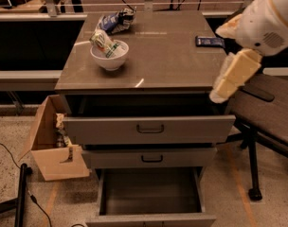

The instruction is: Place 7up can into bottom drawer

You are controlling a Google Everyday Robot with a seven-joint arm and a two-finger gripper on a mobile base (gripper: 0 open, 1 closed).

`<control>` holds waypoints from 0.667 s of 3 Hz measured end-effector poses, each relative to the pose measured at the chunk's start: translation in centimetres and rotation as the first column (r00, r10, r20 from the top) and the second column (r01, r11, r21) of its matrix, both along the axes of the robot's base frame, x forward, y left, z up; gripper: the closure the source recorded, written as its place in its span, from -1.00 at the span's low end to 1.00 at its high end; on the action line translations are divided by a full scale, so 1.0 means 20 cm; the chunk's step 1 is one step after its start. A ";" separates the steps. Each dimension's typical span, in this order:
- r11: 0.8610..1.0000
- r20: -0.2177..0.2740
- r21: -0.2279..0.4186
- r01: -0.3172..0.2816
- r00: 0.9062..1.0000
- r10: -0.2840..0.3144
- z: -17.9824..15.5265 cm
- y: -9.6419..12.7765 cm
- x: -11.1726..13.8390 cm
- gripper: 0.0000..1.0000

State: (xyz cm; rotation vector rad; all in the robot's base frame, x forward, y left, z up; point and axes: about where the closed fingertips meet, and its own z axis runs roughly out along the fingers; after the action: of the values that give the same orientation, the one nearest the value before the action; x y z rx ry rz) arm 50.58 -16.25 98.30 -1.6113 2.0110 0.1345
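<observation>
The can [105, 44] lies tipped in the white bowl [109, 63] on top of the cabinet [172, 56]. The bottom drawer [151, 192] is pulled out. The claw [220, 91] hangs by the cabinet's right side, well away from the can. It is wide open. It should come over the bowl and pinch the can's sides without knocking the bowl.

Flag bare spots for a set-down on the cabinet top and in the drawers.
Free: cabinet top middle and front, between white bowl and dark blue packet; bottom drawer floor looks bare. Crowded: back-left, snack bag behind the bowl holding the 7up can. The gripper hangs off the right front corner.
</observation>
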 end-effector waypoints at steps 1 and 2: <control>0.990 0.025 0.141 -0.031 0.999 0.028 -0.07 0.28 0.26 -1.00; 0.968 0.027 0.252 0.007 1.000 -0.015 -0.18 0.56 0.55 -1.00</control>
State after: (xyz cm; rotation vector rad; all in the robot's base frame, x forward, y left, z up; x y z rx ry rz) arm 61.49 -5.03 94.76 -1.4332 1.8949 0.3467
